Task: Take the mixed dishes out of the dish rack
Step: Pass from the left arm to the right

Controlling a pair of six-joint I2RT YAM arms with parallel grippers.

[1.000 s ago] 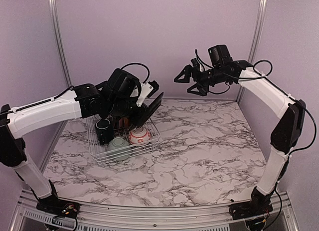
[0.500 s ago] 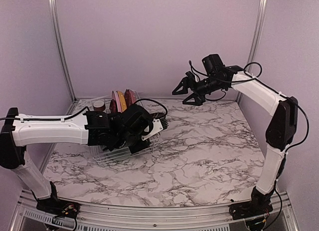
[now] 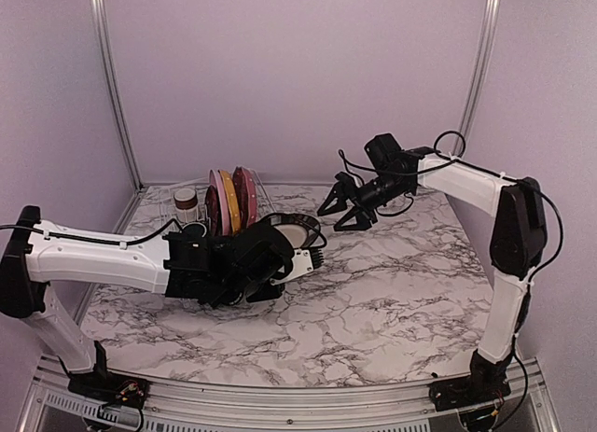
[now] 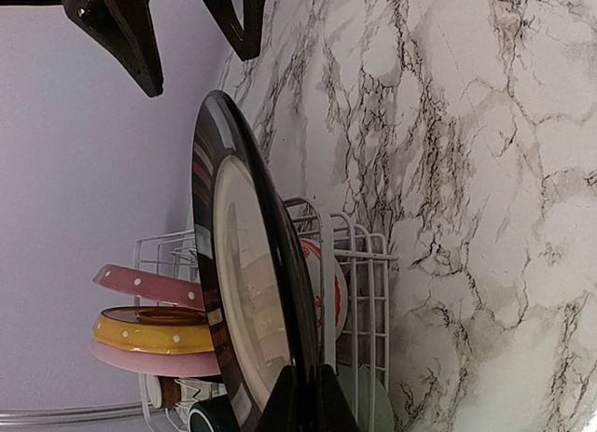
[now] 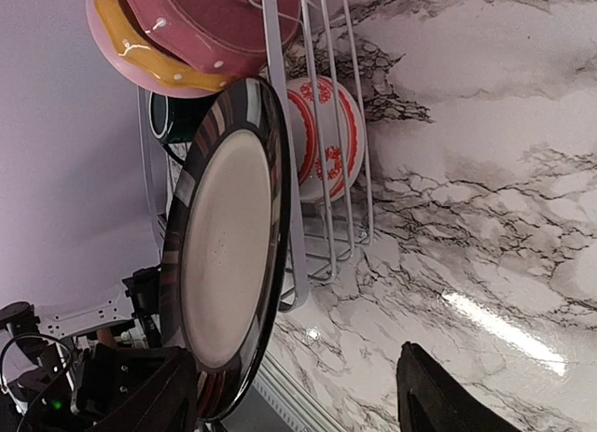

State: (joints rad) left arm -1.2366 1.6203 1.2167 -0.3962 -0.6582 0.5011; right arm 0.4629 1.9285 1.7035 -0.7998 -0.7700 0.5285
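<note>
My left gripper [image 3: 281, 249] is shut on the near rim of a black plate [image 3: 297, 231] with a cream centre, held on edge just right of the dish rack [image 4: 373, 264]. In the left wrist view the fingertips [image 4: 312, 399] pinch the plate's rim [image 4: 247, 292]. My right gripper [image 3: 332, 217] hangs open just right of the plate, touching nothing; in its own view the plate [image 5: 224, 255] stands beside its left finger [image 5: 140, 395]. Dotted dark red [image 4: 149, 285], yellow [image 4: 154, 329] and pink [image 4: 154, 360] plates stand upright in the rack. A floral bowl [image 5: 322, 138] and a dark green mug [image 5: 163, 115] sit there too.
A white-and-brown cup [image 3: 187, 205] stands at the rack's far left corner. The rack sits at the left of the marble table [image 3: 401, 283], partly hidden by my left arm. Purple walls with metal posts close the back and sides.
My left arm has swung down and toward the front of the table, carrying the black plate out of the rack. My right arm has dropped down and left toward the plate, and its jaws have narrowed.
</note>
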